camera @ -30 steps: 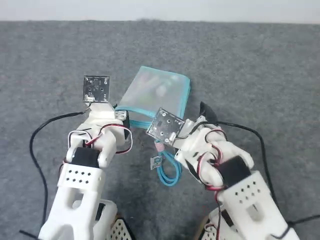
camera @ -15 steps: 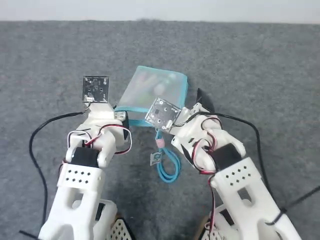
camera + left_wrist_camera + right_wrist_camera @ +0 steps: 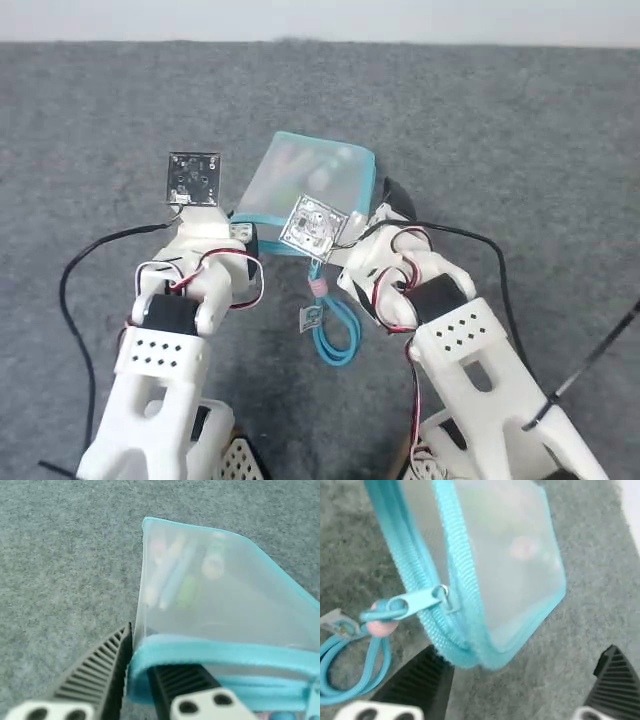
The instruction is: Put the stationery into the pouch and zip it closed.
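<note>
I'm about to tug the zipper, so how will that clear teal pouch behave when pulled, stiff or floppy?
Probably floppy: the pouch is thin see-through film, and its fabric edge bends where the left jaws pinch it. Likely light, with only a few pens inside. It may drag along the carpet unless held.

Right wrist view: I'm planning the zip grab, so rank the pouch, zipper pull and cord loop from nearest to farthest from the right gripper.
1. pouch: its corner is right by the right gripper's open jaws.
2. zipper pull: farther along the zip.
3. cord loop: hanging off the pull, farthest out.
</note>
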Action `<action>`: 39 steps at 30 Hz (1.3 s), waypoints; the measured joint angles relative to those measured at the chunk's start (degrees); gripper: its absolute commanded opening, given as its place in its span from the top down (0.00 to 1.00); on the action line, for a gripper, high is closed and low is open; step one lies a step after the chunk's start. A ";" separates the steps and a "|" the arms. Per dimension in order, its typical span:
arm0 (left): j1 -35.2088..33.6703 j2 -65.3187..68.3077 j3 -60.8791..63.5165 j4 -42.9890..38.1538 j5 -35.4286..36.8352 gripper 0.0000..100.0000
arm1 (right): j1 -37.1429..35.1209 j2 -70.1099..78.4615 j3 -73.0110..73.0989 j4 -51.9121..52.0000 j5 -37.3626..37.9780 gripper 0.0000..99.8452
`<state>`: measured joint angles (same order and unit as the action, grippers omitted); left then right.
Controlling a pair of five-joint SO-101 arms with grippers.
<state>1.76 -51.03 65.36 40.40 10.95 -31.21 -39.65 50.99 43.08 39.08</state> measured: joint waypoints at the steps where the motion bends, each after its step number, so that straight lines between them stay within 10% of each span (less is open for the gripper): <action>1: 0.00 0.00 0.00 0.00 0.00 0.99 | 0.00 0.00 0.00 -1.05 0.18 0.61; 10: -0.18 0.00 0.00 0.44 0.00 0.99 | -2.73 0.09 0.00 -5.71 0.18 1.00; 39: 4.66 -37.80 9.41 13.45 -9.85 0.74 | 3.87 26.73 -34.73 11.78 -23.21 0.99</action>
<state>6.42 -88.84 74.77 53.85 1.10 -27.34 -12.92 16.26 54.86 15.87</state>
